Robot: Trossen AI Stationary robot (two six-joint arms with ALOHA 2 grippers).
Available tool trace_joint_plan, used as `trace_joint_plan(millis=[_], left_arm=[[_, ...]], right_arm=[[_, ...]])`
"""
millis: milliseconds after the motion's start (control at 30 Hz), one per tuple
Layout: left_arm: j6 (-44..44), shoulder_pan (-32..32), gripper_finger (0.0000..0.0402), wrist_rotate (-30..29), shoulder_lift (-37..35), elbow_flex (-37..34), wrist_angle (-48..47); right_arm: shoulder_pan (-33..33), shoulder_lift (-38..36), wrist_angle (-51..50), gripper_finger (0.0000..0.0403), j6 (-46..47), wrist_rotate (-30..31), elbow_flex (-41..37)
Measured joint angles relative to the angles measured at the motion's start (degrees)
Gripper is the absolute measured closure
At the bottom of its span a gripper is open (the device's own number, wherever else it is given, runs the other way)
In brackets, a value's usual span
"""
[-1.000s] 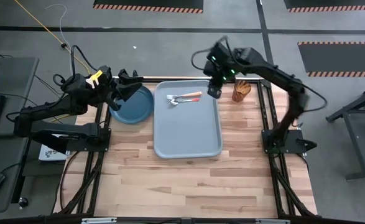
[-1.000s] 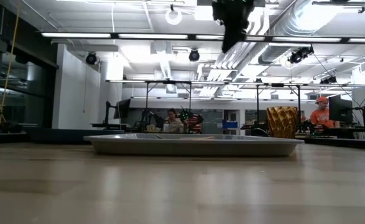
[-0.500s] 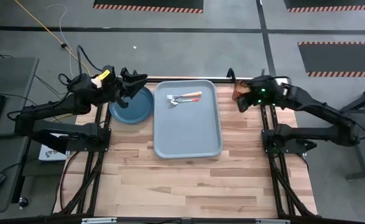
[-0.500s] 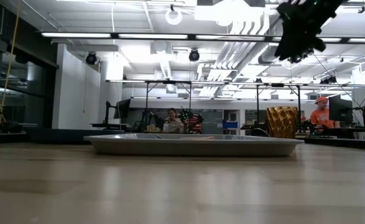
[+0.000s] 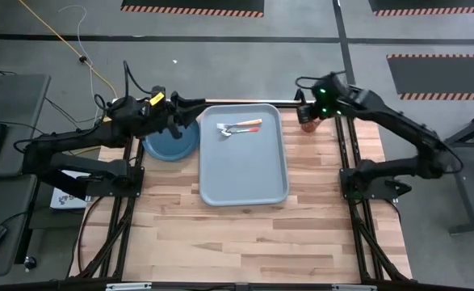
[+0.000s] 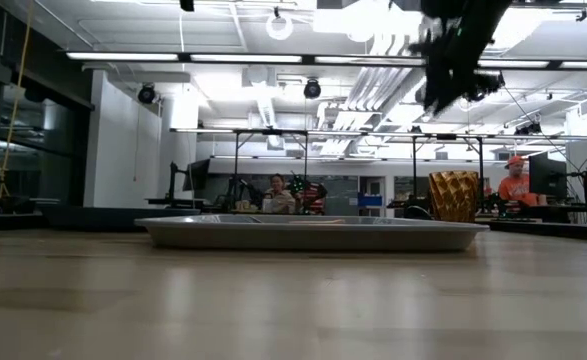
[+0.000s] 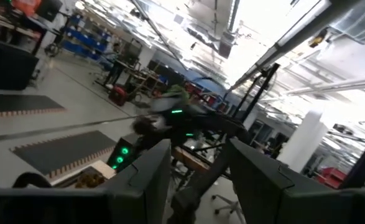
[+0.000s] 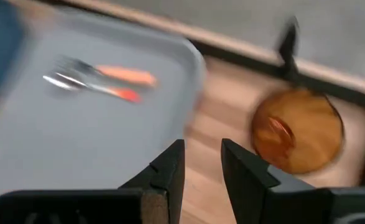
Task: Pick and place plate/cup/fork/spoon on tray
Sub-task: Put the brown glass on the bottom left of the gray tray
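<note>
From above, I'm bringing the right gripper [image 5: 305, 115] over the cup [image 5: 309, 125] at the table's far right edge; fork [image 5: 245, 123] and spoon [image 5: 235, 130] are lying on the tray [image 5: 245, 174], the plate [image 5: 170, 144] beside it under the left gripper [image 5: 195, 121].

Right wrist: fingers [image 8: 170, 165] are standing apart, empty; I'm judging I should centre before descending.

Left wrist: parted, empty.

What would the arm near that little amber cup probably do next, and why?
Probably lower the right gripper over the small translucent amber tumbler to grasp it. Its fingers are open, empty and beside the cup, which stands on the wood outside the large grey-blue tray; the fork and spoon already lie there.
</note>
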Motion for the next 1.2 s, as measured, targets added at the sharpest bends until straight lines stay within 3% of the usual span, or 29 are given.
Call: trace_joint_plan(millis=[233,600,900,1067,1200], left_arm=[[-0.02,-0.02,0.0252,0.24,-0.20,0.00,0.19],[0.02,-0.02,0.0252,0.28,-0.24,0.00,0.13],[0.09,-0.02,0.0252,0.28,-0.24,0.00,0.11],[0.11,-0.02,0.0252,0.28,-0.24,0.00,0.11],[0.11,-0.02,0.0252,0.30,-0.24,0.00,0.06]], right_arm=[[-5.18,10.10,-2.53,0.0291,-6.87,0.82,0.03],[-7.10,15.56,-1.33,0.0203,-10.91,1.63,0.07],[-7.34,23.10,-1.03,0.0198,-13.69,1.45,0.09],[-7.34,25.18,-1.12,0.0236,-13.70,1.29,0.09],[-7.21,23.61,-2.08,0.0353,-13.82,1.30,0.09]])
